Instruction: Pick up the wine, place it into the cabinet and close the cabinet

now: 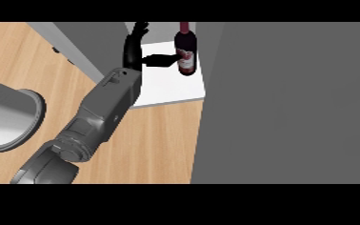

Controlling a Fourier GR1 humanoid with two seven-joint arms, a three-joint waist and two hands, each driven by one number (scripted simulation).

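The left hand reaches into the cabinet. Its fingers point up. The wine bottle stands upright at the thumb's tip.

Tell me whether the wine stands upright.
Upright: the wine stands neck up on the cabinet's white shelf, the left hand beside it.
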